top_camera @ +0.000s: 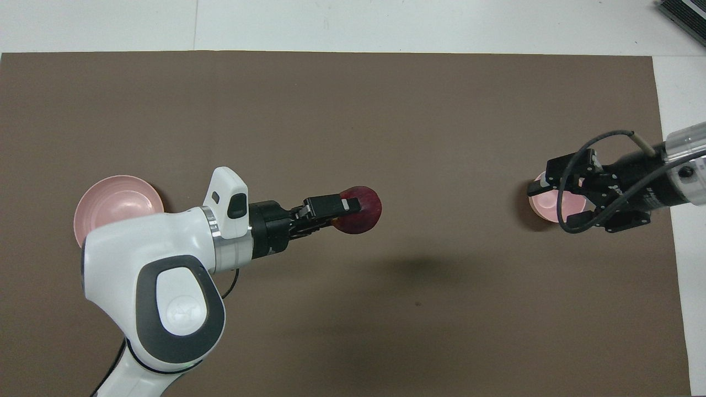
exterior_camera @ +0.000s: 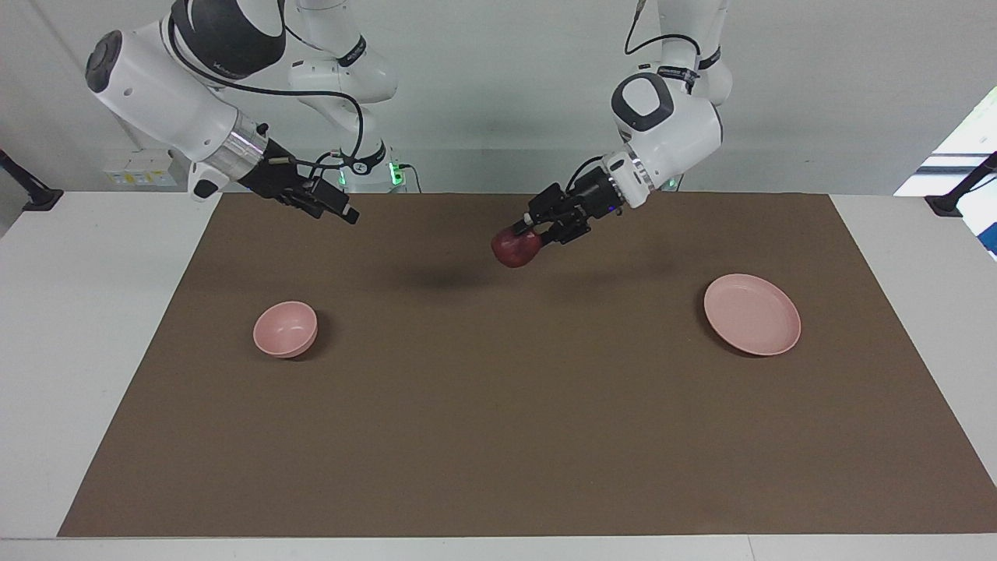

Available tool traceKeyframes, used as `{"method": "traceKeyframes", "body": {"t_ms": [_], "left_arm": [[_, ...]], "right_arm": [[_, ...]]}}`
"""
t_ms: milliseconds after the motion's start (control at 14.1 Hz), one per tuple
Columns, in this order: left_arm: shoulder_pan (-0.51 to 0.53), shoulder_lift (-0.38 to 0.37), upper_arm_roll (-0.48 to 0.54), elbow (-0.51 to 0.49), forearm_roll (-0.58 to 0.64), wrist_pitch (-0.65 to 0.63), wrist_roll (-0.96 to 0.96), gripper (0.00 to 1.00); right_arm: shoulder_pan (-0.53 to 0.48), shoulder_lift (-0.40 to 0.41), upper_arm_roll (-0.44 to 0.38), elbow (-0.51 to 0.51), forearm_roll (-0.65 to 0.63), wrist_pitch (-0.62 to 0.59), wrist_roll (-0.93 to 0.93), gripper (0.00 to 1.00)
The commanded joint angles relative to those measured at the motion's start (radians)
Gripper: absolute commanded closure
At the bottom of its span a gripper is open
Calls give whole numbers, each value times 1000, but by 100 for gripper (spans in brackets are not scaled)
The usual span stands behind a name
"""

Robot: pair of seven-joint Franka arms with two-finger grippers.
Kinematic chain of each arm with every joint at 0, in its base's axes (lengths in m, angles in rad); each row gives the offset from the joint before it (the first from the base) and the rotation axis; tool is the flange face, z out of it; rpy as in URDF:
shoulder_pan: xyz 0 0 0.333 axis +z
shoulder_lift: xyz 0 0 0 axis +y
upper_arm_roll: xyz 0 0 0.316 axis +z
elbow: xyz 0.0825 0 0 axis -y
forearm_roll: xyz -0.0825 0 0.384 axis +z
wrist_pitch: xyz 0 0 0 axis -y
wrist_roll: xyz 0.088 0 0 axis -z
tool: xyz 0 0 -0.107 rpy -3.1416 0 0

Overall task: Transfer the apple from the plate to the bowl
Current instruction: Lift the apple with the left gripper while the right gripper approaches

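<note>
The dark red apple hangs in the air over the middle of the brown mat, with my left gripper shut on its top; from above the apple sticks out past the left gripper. The flat pink plate lies bare at the left arm's end, partly under that arm in the overhead view. The small pink bowl stands at the right arm's end. My right gripper is open, high above the mat; in the overhead view the right gripper covers part of the bowl without touching it.
A brown mat covers most of the white table. A dark object lies at the table's corner, farthest from the robots at the right arm's end.
</note>
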Motion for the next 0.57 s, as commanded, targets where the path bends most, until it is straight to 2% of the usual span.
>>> {"method": "traceKeyframes", "body": {"t_ms": [0,283,496], "left_arm": [[10,-10,-111,30,-67,170,-12,100],[12,-7,-175,55,-113,291,-12,100],[13,1,-215,72,-113,367,-12,100]], "right_arm": [[-16,54,4,-3,139,14,115,0],[0,122,6,11,257,12,238,0],[27,130,15,12,308,12,318,0]]}}
